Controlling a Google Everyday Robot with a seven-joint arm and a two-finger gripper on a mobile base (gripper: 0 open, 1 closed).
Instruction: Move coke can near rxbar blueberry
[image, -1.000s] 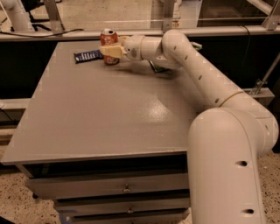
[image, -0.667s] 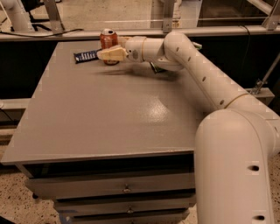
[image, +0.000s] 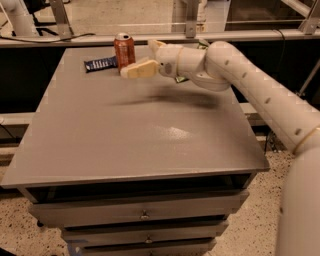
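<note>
The coke can (image: 124, 50) stands upright near the far edge of the grey table (image: 100, 145). The rxbar blueberry (image: 100, 63), a flat dark blue wrapper, lies just left of the can, almost touching it. My gripper (image: 144, 57) hovers just right of the can, a little above the table, with its jaws spread apart. The near finger (image: 140, 69) crosses in front of the can's lower right side. The far finger (image: 155, 45) sits behind and to the right. The can stands on its own.
A bit of green bag (image: 181, 79) shows under my arm at the back of the table. A rail (image: 60, 39) runs behind the far edge. Drawers (image: 145, 215) sit under the tabletop. My arm (image: 260, 90) spans the right side.
My gripper has drawn back a little to the right, away from the can. The can and the bar have stayed in place.
</note>
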